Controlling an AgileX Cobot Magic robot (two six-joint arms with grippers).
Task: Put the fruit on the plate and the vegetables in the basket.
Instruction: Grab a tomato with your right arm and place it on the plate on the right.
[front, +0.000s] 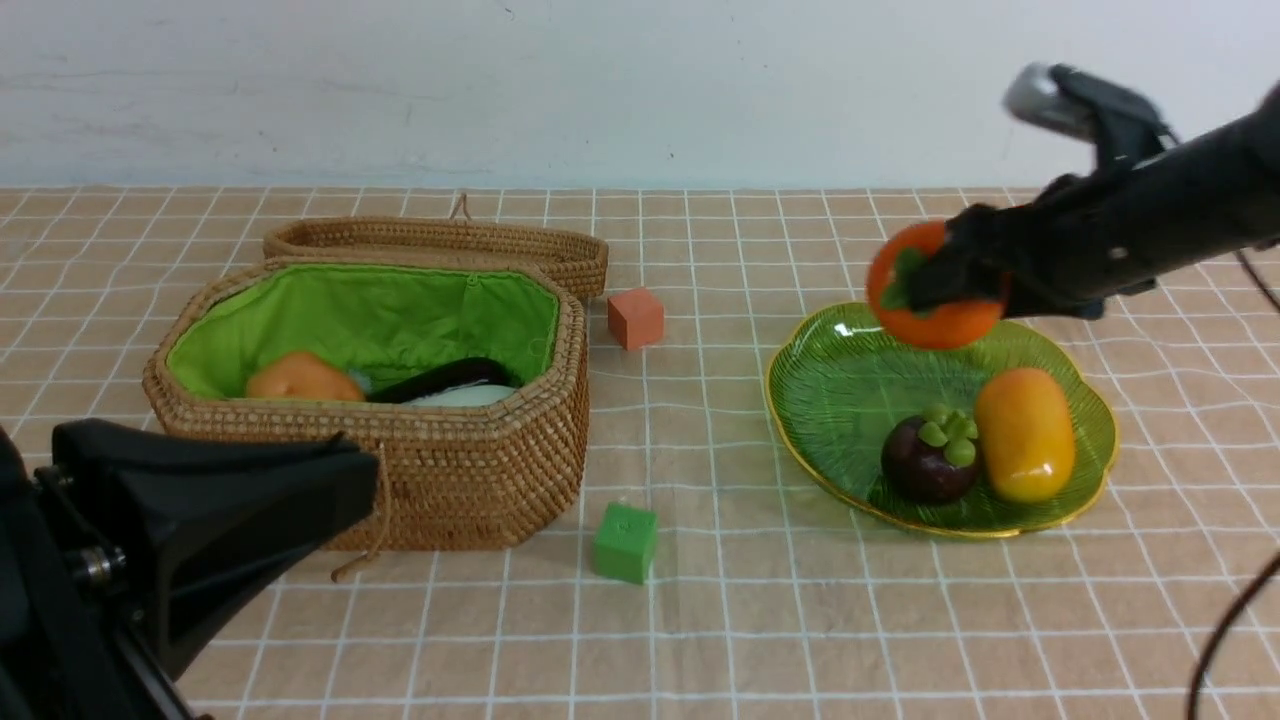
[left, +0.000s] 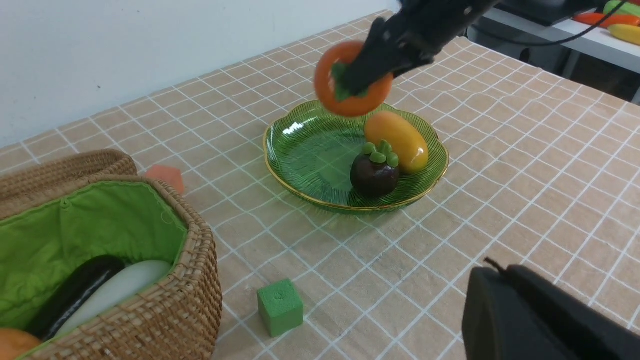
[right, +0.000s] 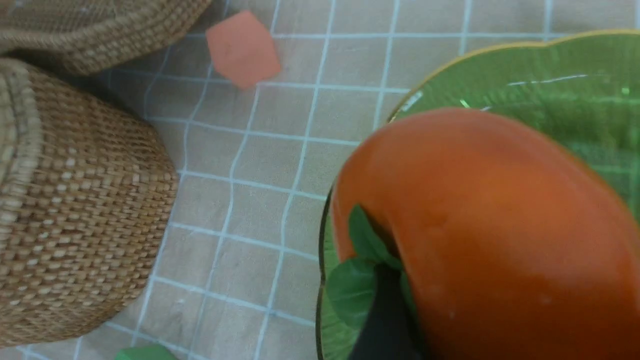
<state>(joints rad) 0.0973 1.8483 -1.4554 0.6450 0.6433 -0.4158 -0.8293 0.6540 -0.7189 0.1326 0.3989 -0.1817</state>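
Observation:
My right gripper (front: 935, 285) is shut on the orange persimmon (front: 950, 325) and holds it tilted above the far left part of the green plate (front: 840, 390). The persimmon fills the lower right of the right wrist view (right: 490, 210), with one finger (right: 385, 320) at its leaf top. The yellow-orange mango (front: 1025, 432) and the purple mangosteen (front: 930, 460) lie on the plate. The open wicker basket (front: 470, 460) holds the potato (front: 303, 380), eggplant (front: 450, 377) and white radish (front: 465, 397). My left gripper (front: 350, 480) is shut and empty, raised in front of the basket.
The basket's lid (front: 440, 240) lies open behind it. A small orange cube (front: 636, 317) sits between the basket and the plate at the back. A small green cube (front: 626, 541) sits in front of the basket's right corner. The checked cloth covers the table.

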